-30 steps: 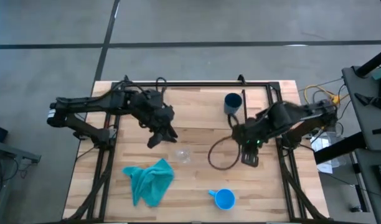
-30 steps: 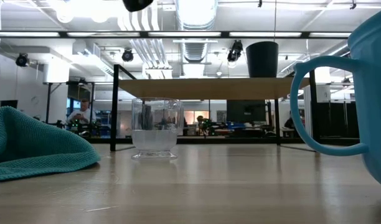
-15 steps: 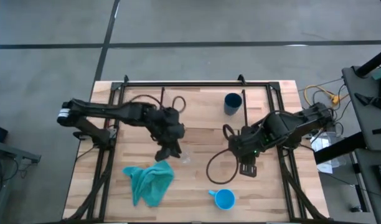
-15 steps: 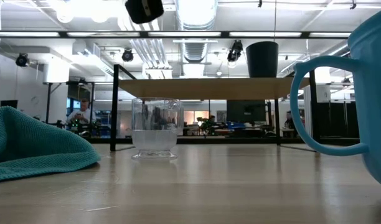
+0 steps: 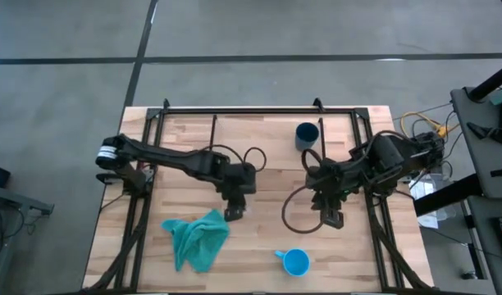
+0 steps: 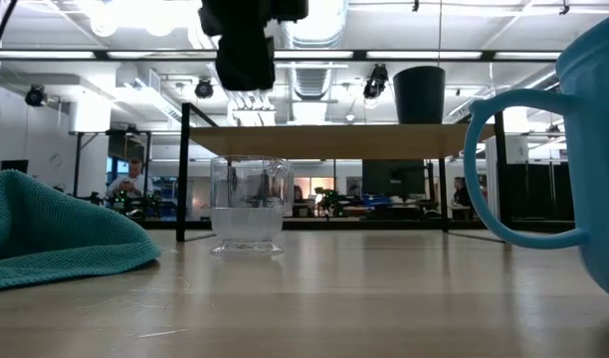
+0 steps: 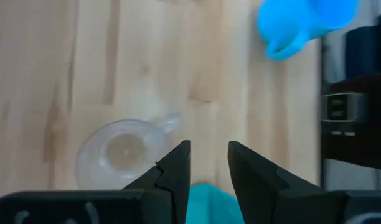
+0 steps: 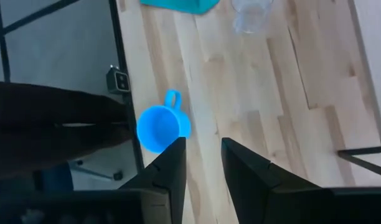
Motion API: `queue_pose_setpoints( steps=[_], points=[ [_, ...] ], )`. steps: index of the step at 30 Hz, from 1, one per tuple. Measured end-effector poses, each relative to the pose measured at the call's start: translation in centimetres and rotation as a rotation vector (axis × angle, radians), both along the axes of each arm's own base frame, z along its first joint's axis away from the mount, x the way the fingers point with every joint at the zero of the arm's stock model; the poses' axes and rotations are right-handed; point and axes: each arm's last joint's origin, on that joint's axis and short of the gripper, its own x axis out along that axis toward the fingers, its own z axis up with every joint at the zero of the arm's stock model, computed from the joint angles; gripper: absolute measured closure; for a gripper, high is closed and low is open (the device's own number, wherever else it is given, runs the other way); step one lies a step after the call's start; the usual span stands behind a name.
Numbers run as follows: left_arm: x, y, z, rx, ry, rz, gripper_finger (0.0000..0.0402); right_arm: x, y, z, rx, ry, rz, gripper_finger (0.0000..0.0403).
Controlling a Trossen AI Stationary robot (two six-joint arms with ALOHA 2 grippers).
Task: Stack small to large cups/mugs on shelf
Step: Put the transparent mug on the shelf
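The small clear cup stands upright on the table, in front of the shelf. My left gripper hangs open above it; in the left wrist view the cup lies just beside the fingertips, untouched. The dark navy cup stands on the shelf toward its right end. The bright blue mug sits upright near the table's near edge. My right gripper hovers open over the table's right part, with the blue mug ahead of it.
A crumpled teal cloth lies on the table's near left part, close to the clear cup. A black cable loop hangs from the right arm over the table. The shelf's thin black legs stand behind the clear cup.
My left gripper has moved toward the table's right and near edge and come down, from beside the clear cup to right above it. My right gripper has shifted slightly toward the near edge. The cups have stayed where they were.
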Motion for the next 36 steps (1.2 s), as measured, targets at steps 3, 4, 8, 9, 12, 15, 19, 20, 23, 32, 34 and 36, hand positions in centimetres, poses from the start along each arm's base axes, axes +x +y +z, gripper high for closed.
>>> queue_pose_setpoints(
  steps=[3,4,8,9,12,15,19,20,23,32,34,36],
  points=[
    [0.0,-0.4,-0.8,0.059,0.04,0.016,0.0308,-0.1,0.0,0.1,-0.001,-0.006,0.003,0.0308],
    [0.1,-0.6,-1.0,0.076,0.05,0.025,0.0308,-0.1,0.0,0.1,-0.001,-0.006,0.004,0.0309],
    [0.1,-1.1,-1.7,0.156,0.082,0.061,0.0308,0.0,0.0,-0.2,-0.008,0.008,0.006,0.0309],
    [0.1,-1.1,-1.8,0.161,0.084,0.062,0.0308,0.0,0.0,-0.2,-0.009,0.011,0.006,0.0308],
    [0.2,-1.3,-2.1,0.15,0.107,0.085,0.0308,0.1,0.0,-0.5,-0.014,0.021,0.007,0.0307],
    [0.1,-1.5,-2.5,0.148,0.132,0.093,0.0308,0.0,0.0,-0.5,-0.015,0.024,0.007,0.031],
    [0.3,-1.8,-3.3,0.152,0.149,0.085,0.0308,0.1,0.0,-0.6,-0.016,0.028,0.008,0.0312],
    [0.5,-1.9,-3.6,0.154,0.155,0.081,0.0308,0.1,0.0,-0.7,-0.017,0.029,0.007,0.0312],
    [0.8,-2.3,-4.3,0.156,0.168,0.072,0.0308,0.1,0.0,-0.8,-0.02,0.035,0.008,0.0309],
    [1.8,-2.7,-6.9,0.17,0.228,0.062,0.0308,0.2,0.1,-1.1,-0.024,0.044,0.01,0.0314],
    [2.0,-2.7,-7.2,0.172,0.234,0.063,0.0309,0.2,0.1,-1.1,-0.024,0.044,0.01,0.0312],
    [2.1,-2.6,-7.4,0.175,0.239,0.064,0.0315,0.2,0.1,-1.1,-0.025,0.046,0.01,0.031]
  ],
)
